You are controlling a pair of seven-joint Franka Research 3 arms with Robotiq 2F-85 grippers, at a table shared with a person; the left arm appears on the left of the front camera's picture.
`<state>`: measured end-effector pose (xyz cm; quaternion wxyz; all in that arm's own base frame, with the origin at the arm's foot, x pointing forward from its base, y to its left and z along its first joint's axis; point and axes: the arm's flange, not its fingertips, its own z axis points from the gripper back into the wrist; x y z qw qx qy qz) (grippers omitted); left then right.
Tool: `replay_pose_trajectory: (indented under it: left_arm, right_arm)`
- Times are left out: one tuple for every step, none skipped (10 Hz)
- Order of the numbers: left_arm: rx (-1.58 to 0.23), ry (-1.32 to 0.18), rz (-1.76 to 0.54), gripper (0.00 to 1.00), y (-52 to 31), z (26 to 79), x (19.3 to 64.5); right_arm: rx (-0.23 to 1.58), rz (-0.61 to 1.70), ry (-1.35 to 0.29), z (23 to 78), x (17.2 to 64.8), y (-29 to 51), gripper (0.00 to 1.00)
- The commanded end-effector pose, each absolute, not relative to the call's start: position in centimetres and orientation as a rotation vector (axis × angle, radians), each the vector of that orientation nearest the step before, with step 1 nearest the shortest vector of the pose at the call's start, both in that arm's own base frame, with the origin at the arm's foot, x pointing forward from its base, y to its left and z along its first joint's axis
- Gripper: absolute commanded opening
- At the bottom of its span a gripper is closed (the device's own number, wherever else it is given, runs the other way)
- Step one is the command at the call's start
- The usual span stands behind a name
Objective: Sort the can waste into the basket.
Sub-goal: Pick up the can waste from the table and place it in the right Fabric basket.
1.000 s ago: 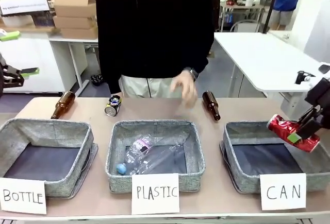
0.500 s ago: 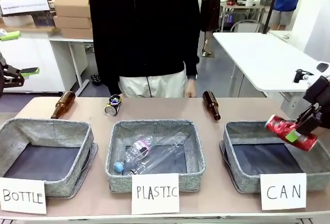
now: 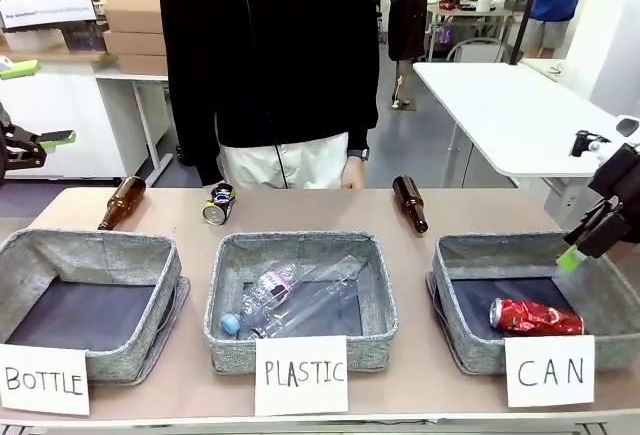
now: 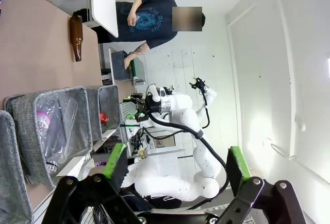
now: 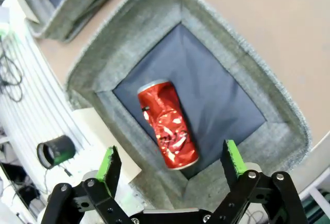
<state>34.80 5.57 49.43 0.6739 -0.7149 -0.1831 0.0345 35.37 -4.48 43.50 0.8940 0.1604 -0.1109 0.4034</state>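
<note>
The red can (image 3: 535, 317) is lying in the CAN basket (image 3: 460, 255) below the right tool (image 5: 170, 156), which is standing spread and empty, while the black can (image 3: 218, 205) is lying end-on across the tabletop (image 3: 320, 210), nearer the equally spread left tool (image 4: 176, 157).

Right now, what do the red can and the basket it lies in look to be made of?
Red can: thin metal with a glossy printed skin, judging by the dents, sharp creases and silvery rim.
Basket: soft grey woven fabric, matte, with slightly sagging walls. Its dark inner base looks like smoother cloth, though that is less certain.
</note>
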Motion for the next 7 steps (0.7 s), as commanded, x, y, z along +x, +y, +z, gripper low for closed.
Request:
replay_pose_trajectory:
  left_arm:
    - [-1.618,-0.421,0.058,1.00,5.5,49.3,34.5]
    - [-1.618,-0.421,0.058,1.00,5.5,49.3,34.5]
    - [-1.618,-0.421,0.058,1.00,5.5,49.3,34.5]
    - [-1.618,-0.421,0.058,1.00,5.5,49.3,34.5]
    - [-1.618,-0.421,0.058,1.00,5.5,49.3,34.5]
    - [-1.618,-0.421,0.058,1.00,5.5,49.3,34.5]
    - [-1.618,-0.421,0.058,1.00,5.5,49.3,34.5]
  right_arm:
    - [0.370,0.784,-0.308,43.7,36.1,-4.6,1.00]
    - [0.517,0.513,-0.457,45.2,36.3,-4.5,1.00]
    - [0.982,0.181,-0.486,47.9,35.6,-4.0,1.00]
    - [1.181,0.182,-0.528,49.1,34.6,-4.8,1.00]
    - [1.455,0.175,-0.594,49.6,34.2,-7.1,1.00]
    - [1.585,0.121,-0.549,49.4,34.6,-8.4,1.00]
    - [1.656,0.069,-0.516,49.2,35.3,-9.1,1.00]
